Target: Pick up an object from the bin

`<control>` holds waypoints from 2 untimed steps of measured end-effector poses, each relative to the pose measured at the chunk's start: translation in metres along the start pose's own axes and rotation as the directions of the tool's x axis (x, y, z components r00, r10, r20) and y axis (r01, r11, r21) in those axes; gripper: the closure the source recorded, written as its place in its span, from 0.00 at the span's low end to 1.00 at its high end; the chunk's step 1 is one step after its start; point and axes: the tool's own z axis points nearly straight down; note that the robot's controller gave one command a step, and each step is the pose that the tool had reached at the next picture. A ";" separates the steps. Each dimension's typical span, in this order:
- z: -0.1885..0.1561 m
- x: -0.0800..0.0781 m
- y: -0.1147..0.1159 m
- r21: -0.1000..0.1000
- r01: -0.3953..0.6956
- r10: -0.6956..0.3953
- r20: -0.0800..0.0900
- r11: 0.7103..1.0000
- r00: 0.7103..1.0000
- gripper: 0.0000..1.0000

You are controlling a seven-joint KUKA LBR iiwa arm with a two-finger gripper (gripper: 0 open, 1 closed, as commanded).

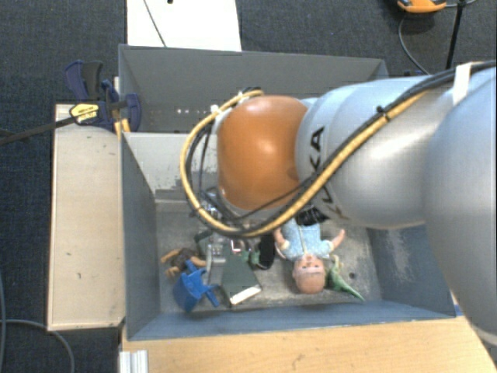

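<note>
**A:** Where's your gripper (216, 263) at?

**B:** I've got it low in the grey metal bin (144, 231), front-left corner, over a blue plastic toy (190, 287) by the front wall. Open or closed, I can't tell. A dark green block (239, 289) is just beside it, with a small doll in a pale blue dress (307, 249) to the right. Tight there.

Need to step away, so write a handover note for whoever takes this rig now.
Gripper: down in the bin, lower left of the view, just above the blue toy and dark block; whether it holds anything cannot be told.
Doll lies to the right, a green piece beside it.
Done: arm is in the bin.
Left: grasp one thing, lift it out.
</note>
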 end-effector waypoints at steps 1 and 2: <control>0.000 0.000 0.000 0.000 -0.001 0.001 0.000 1.000 1.000 0.00; 0.052 0.006 -0.002 -0.002 0.071 -0.071 0.006 0.998 0.997 0.00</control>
